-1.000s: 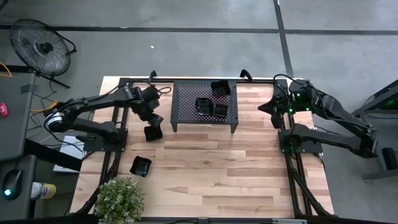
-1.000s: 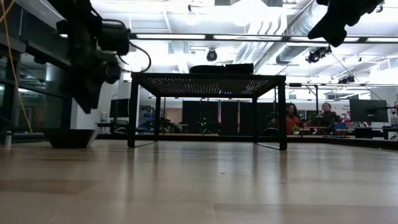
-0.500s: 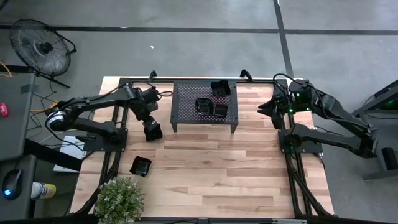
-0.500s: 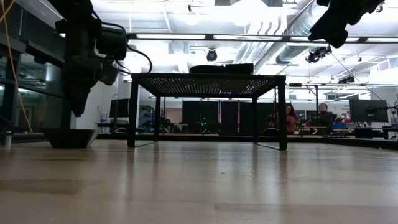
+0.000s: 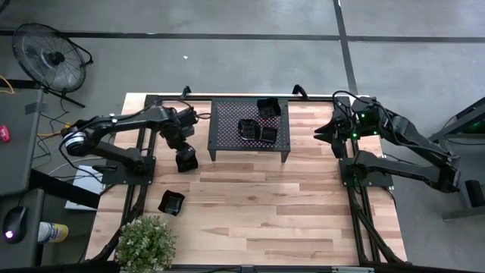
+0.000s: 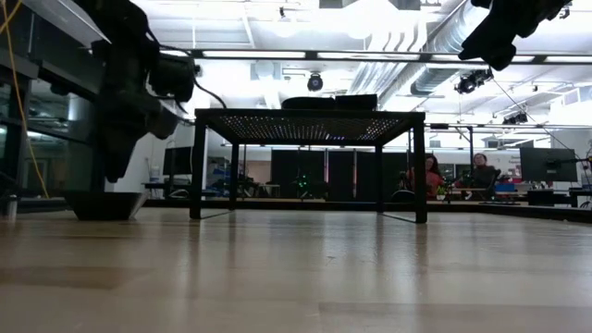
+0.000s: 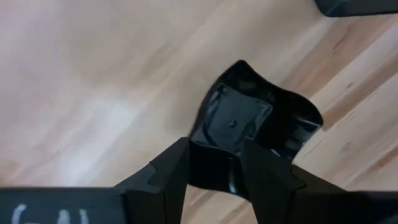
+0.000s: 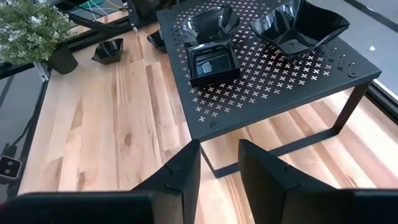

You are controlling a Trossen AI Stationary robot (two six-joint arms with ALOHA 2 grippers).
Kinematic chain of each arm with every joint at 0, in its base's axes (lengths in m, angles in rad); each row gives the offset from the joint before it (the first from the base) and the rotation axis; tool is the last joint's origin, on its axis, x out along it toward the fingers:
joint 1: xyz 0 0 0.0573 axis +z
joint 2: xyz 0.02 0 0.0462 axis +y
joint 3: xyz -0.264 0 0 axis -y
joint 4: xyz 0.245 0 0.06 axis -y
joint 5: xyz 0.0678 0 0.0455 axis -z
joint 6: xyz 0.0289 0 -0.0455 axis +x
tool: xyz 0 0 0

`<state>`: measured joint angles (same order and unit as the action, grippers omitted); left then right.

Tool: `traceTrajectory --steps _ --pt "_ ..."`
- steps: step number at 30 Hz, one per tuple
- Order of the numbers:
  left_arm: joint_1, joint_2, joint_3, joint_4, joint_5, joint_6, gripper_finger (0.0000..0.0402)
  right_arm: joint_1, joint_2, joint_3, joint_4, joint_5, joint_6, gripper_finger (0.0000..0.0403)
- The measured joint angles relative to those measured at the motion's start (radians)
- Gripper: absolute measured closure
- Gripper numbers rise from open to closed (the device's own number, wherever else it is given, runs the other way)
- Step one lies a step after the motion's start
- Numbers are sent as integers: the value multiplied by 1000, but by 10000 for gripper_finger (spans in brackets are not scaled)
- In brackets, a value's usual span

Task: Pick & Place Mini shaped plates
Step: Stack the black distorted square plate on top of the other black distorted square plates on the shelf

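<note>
A glossy black mini shaped plate with a wavy rim point(image 7: 255, 115) rests on its base on the wood left of the rack point(image 5: 187, 161) point(image 6: 104, 205). My left gripper point(image 7: 213, 143) point(image 6: 113, 172) points down just above it, open; its fingertips stand over the near rim without touching. Another plate point(image 5: 171, 202) lies on the table nearer the front. On the rack top sit three more: a wavy one point(image 8: 211, 22), a square stack point(image 8: 211, 62) and a deeper one point(image 8: 298, 25). My right gripper point(image 8: 219, 146) point(image 5: 323, 132) hangs open and high, right of the rack.
The black perforated metal rack point(image 5: 250, 144) stands at the table's far middle on four legs. A potted plant point(image 5: 144, 243) sits at the near left corner. Bare wood stretches across the near and right parts of the table point(image 5: 288, 220). People sit in the room beyond point(image 6: 430, 176).
My left gripper has tipped from a slant to nearly straight down and has sunk a little toward the plate beneath it. The plate has stayed where it was on the table.
</note>
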<state>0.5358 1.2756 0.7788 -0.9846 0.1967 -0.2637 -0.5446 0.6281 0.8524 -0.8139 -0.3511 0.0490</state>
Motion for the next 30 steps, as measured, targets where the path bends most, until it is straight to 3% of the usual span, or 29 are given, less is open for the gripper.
traceTrajectory --steps 3,16,30 --pt "0 43 0 10 29 -10 259 0 0 0 0 0 -10 299" --pt "0 121 0 36 -55 34 259 0 0 0 -22 -1 -29 299" --pt "0 180 0 57 -20 78 270 0 0 0 -22 -3 -31 299"
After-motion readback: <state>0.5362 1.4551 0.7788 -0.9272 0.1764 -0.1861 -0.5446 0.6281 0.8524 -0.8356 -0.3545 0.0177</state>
